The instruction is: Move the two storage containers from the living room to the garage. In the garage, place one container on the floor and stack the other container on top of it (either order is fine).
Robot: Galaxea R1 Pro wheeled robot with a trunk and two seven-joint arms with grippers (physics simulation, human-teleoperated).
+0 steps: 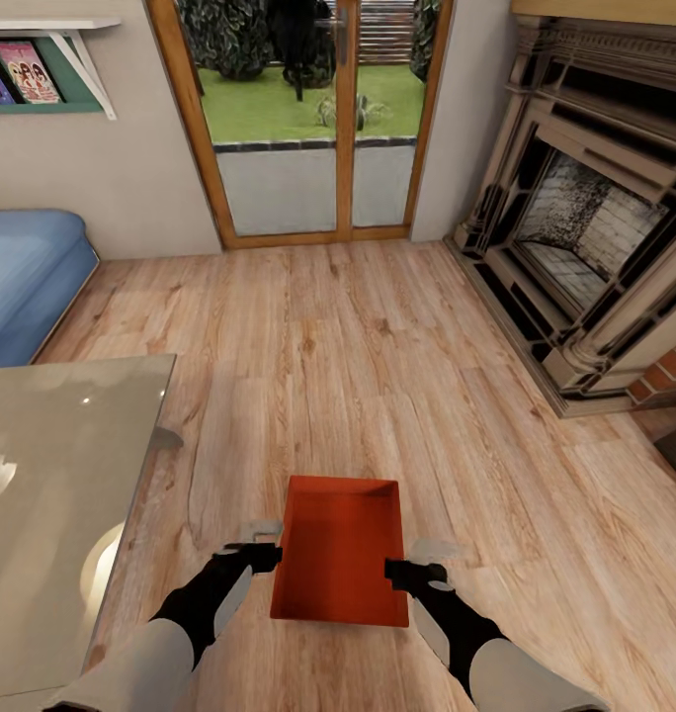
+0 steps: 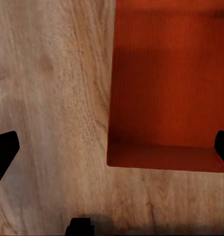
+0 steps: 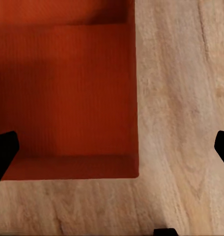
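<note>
From the head view, one orange-red storage container stood between the two arms over the light wood-plank floor of the living room, open side up, its long walls running away from the robot. The left gripper sat at the container's left wall near the close corner, and the right gripper sat at the right wall near the other close corner; each seemed to straddle its wall, though whether the fingers actually touched it could not be told from here. Beyond lay the wood-framed glass doors, a blue sofa at the left, a glass-topped table beside the left arm, and the fireplace at the right. In the left wrist view, the left gripper had its jaws wide apart, one dark fingertip over bare planks and the other at the far edge over the container's inside, so the wall and corner lay between them. In the right wrist view, the right gripper likewise had its jaws spread, one fingertip over the container's floor and the other over the wood, the corner wall lying between.
</note>
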